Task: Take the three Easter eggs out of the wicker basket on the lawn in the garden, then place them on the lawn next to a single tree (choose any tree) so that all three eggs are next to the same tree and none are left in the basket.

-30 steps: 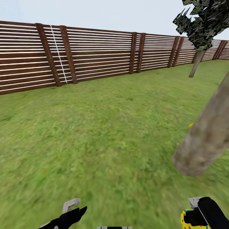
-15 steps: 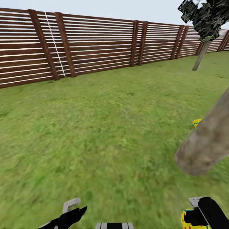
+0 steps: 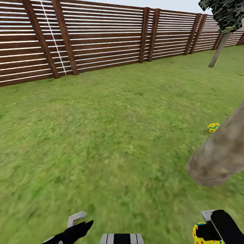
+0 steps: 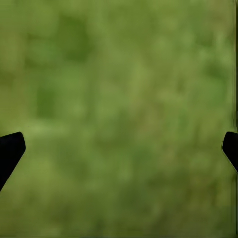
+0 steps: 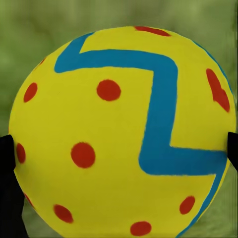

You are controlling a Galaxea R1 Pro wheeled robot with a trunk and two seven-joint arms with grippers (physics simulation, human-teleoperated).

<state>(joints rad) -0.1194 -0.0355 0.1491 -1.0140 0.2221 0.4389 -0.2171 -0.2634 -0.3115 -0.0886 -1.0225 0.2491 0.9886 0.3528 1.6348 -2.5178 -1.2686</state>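
The fence [image 3: 101, 37] looks like dark stained wood slats; the tree [image 3: 220, 152] trunk is rough, mottled grey-brown bark. The lawn [image 3: 101, 135] is matt, blurry grass (rendered softly). The held Easter egg [image 5: 121, 134] appears smooth, painted, matt.

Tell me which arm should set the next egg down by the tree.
Right. The right gripper already holds an Easter egg and sits nearest the tree trunk, where another egg lies. The left gripper is open over grass.

No readable text, labels, brands or numbers in any view. Only markings are decorative: blue zigzag stripe and red dots on the held Easter egg [image 5: 124, 134], same pattern on the egg on the lawn [image 3: 213, 127].
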